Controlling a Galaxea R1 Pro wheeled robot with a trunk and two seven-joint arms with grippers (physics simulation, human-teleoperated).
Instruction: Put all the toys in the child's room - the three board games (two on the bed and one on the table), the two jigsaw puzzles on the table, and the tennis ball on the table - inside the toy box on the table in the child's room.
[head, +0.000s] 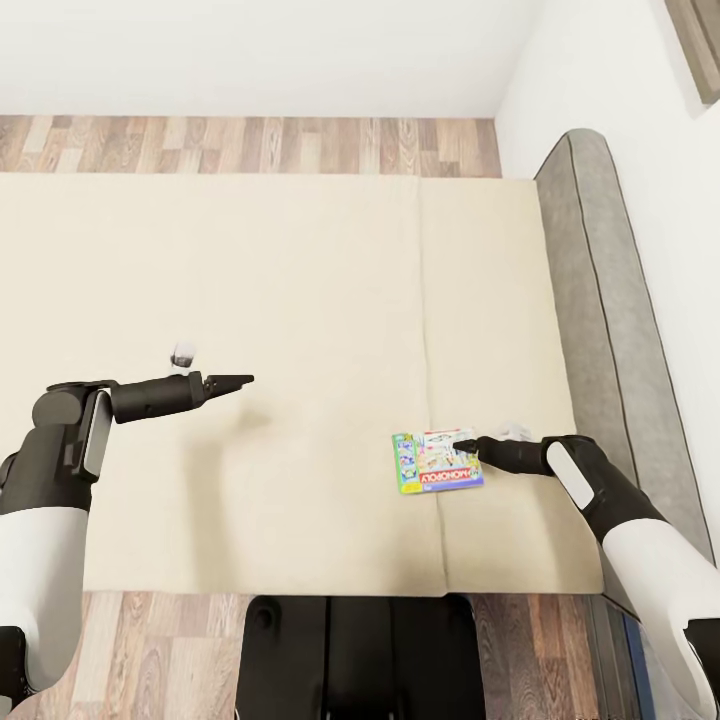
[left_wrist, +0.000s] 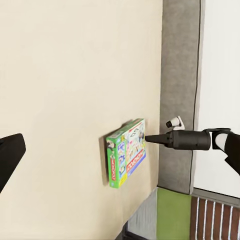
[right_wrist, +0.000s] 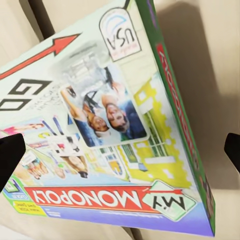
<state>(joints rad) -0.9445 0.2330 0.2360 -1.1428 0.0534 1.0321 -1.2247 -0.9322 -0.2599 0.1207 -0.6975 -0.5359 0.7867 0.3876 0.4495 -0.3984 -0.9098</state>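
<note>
We have our right gripper (head: 466, 445) spread at the near edge of the white-and-green board game (head: 437, 462), ready to pinch it. It lies flat on the bed (head: 300, 280) near the headboard (head: 600, 330). Our left gripper (head: 240, 381) hovers over bare sheet, apparently idle; we cannot tell its state.

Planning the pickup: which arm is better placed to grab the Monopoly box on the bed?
Right. The right gripper is at the Monopoly box edge, fingers open; the left gripper hovers well away over bare sheet.
</note>
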